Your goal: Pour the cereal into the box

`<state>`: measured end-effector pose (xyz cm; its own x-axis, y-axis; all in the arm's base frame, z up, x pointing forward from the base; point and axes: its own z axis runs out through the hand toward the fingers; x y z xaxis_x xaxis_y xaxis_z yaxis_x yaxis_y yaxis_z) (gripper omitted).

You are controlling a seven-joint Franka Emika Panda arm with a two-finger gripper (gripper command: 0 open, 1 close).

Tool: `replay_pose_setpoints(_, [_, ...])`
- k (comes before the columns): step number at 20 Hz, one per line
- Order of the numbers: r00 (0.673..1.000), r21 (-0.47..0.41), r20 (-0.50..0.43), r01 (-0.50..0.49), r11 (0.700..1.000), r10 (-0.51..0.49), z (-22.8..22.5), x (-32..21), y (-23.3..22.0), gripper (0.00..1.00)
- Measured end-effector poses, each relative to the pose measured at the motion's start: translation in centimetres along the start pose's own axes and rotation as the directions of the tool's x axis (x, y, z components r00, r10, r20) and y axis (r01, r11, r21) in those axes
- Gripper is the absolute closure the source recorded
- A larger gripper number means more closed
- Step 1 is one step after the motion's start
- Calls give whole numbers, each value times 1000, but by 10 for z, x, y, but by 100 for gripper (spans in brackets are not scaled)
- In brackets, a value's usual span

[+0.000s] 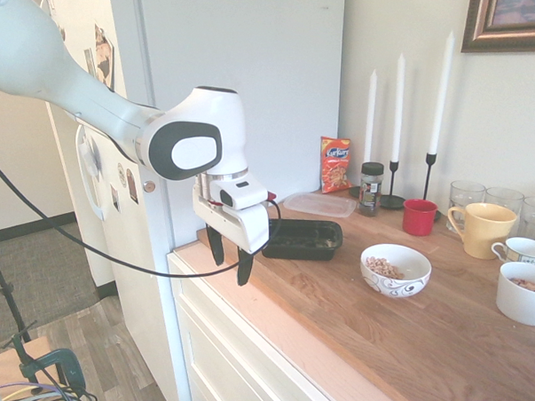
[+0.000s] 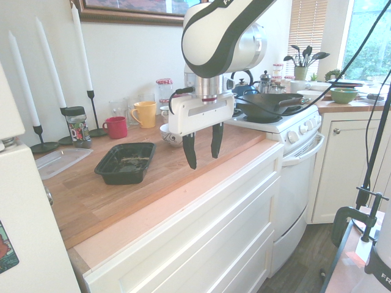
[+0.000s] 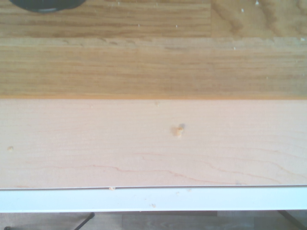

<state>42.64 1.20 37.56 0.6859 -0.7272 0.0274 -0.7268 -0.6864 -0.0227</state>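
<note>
The cereal (image 1: 385,267) lies as small tan pieces in a white patterned bowl (image 1: 396,270) on the wooden counter. To the bowl's left stands the box (image 1: 301,239), a shallow black tray (image 2: 125,162). My gripper (image 1: 230,263) hangs open with nothing between its fingers, just above the counter's front edge, in front of the box (image 2: 203,157). In the second exterior view the gripper hides part of the bowl (image 2: 169,138). The wrist view shows the pale front strip of the counter with a few small tan crumbs (image 3: 178,130) on it.
Behind the box lie a clear flat container (image 1: 321,204), an orange-red snack bag (image 1: 335,164), a dark jar (image 1: 370,187) and candlesticks (image 1: 397,108). A red cup (image 1: 419,217), yellow mug (image 1: 481,229) and white cups (image 1: 523,292) stand at the right. A stove with a pan (image 2: 269,107) adjoins the counter.
</note>
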Motion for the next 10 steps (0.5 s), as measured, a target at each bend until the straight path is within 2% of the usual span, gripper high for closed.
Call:
replay_pose_setpoints(6, [1000, 12, -20, 7, 1000, -7, -7, 8, -8, 0])
replay_pose_setpoints(10, [999, 38, -46, -27, 999, 28, -22, 43, -16, 0])
